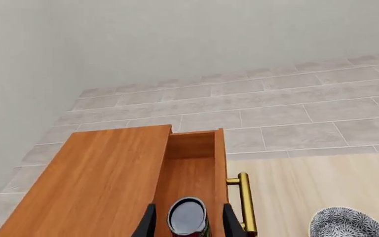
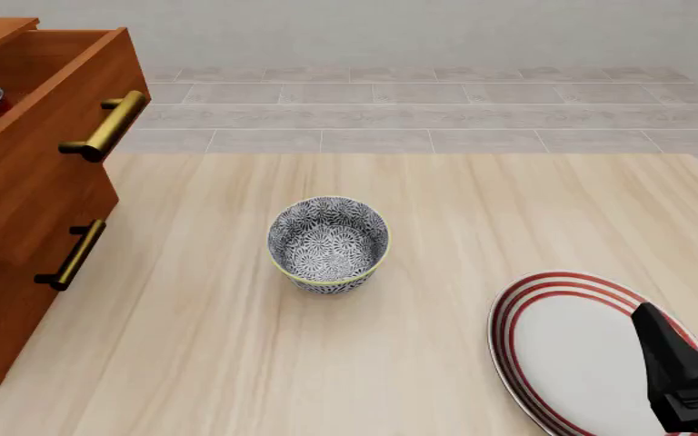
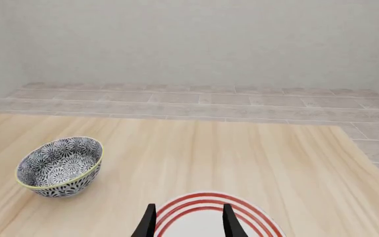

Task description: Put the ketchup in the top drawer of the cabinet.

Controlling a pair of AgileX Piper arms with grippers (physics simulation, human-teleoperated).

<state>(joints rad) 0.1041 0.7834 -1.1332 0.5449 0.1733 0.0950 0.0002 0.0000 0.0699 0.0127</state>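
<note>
- we see the left pincer (image 1: 188, 223) open and empty above the ketchup (image 1: 188, 217) in the open top drawer (image 1: 191, 170) of the cabinet (image 2: 10, 209)
- right pincer (image 3: 188, 219) empty, fingers apart, above striped plate (image 2: 567, 350); bowl (image 2: 327, 243) mid-desk (image 2: 446, 227)

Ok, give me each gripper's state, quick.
Left gripper: open, empty, above the ketchup in the open top drawer.
Right gripper: open, empty, above the plate.

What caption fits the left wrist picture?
Left gripper open above the ketchup in the open top drawer of the cabinet.
</note>
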